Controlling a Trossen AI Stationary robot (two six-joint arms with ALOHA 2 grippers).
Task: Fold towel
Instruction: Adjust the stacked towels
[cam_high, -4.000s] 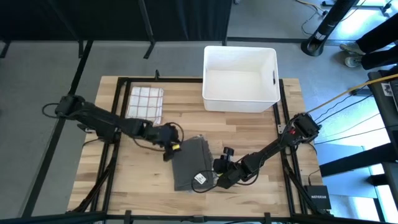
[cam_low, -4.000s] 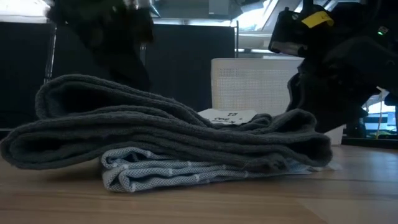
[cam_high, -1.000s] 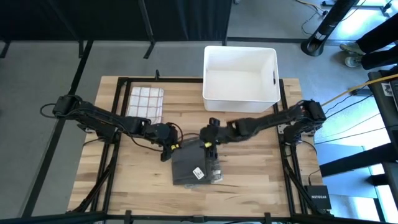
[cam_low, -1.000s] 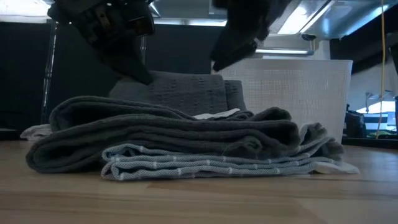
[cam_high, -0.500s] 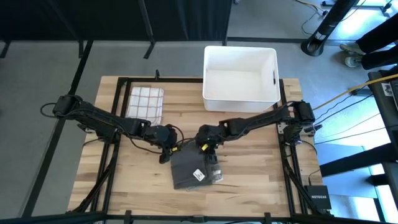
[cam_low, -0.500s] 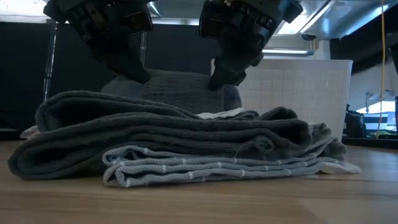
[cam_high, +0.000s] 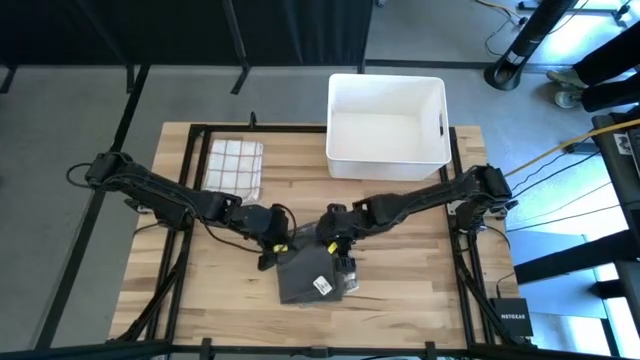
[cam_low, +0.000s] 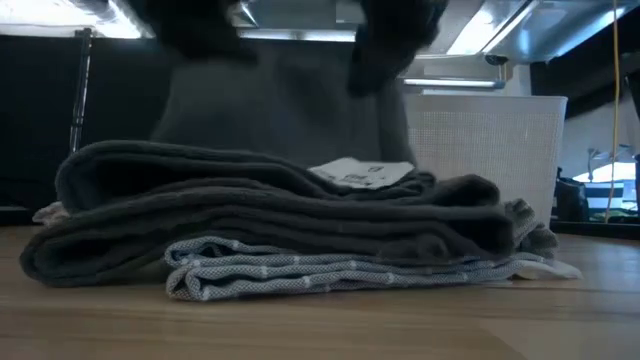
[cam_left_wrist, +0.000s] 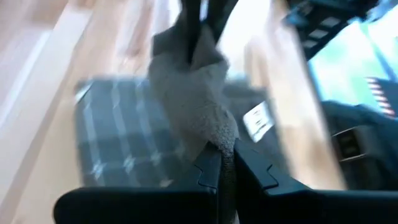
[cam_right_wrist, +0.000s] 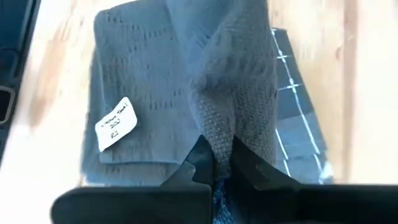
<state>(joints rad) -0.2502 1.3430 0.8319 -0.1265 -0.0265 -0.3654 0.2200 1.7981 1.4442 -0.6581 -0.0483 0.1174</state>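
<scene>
since half a second ago the right gripper (cam_high: 335, 240) has closed on the far edge of the gray towel (cam_high: 312, 275), its jaws pinched tight on a raised fold. beside it, the left gripper (cam_high: 272, 247) is clamped on the same edge. both lift that layer off the folded stack lying near the wooden table (cam_high: 400, 290) front, white tag (cam_high: 322, 284) facing up.

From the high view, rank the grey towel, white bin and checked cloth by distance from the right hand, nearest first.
1. Grey towel: pinched in the right hand, front centre.
2. White bin: at the back, on the right arm's side.
3. Checked cloth: back left corner, slightly farther than the bin.
</scene>
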